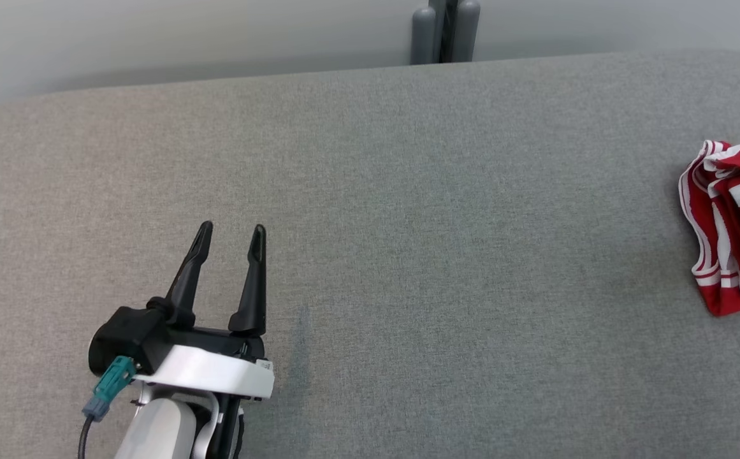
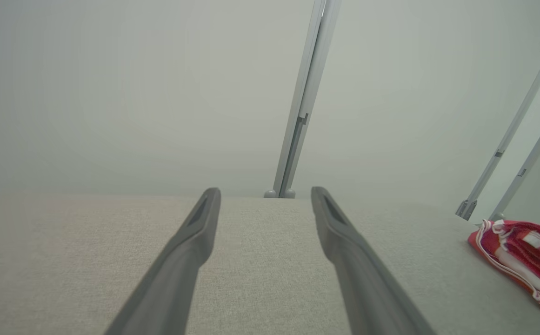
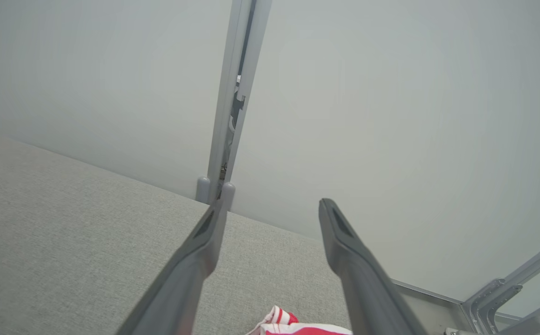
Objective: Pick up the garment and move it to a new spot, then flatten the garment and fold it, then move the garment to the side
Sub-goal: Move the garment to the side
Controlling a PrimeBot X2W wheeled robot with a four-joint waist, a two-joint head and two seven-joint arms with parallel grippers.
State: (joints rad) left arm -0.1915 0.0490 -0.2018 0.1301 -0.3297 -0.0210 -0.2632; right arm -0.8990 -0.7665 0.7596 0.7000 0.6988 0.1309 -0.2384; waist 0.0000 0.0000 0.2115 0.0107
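Left hand (image 1: 232,228): nearest, at 7 o'clock in the head view, low over the surface. Its two dark fingers stand spread with nothing between them, tips aimed toward 12 o'clock.
Teal plug (image 1: 109,382): on the dark housing behind the left hand, at its 8 o'clock side, with a dark cable leading down from it.
Surface (image 1: 408,223): covered in grey woven cloth, reaching from the near edge of the head view to a rounded far edge.
Garment (image 1: 730,229): red with white stripes, folded into a layered bundle on the surface at 3 o'clock in the head view and cut off by the frame edge. It lies well apart from the left hand.
Right hand (image 3: 274,204): fingers spread wide in its own wrist view, gripping nothing. The garment peeks in at 6 o'clock, below and between them; whether they touch it I cannot tell. In the head view one dark fingertip shows at 2 o'clock, just above the garment.
Grey post (image 1: 444,32): upright behind the far edge of the surface, at 12 o'clock.
Wall (image 1: 153,38): pale and plain, farthest back.
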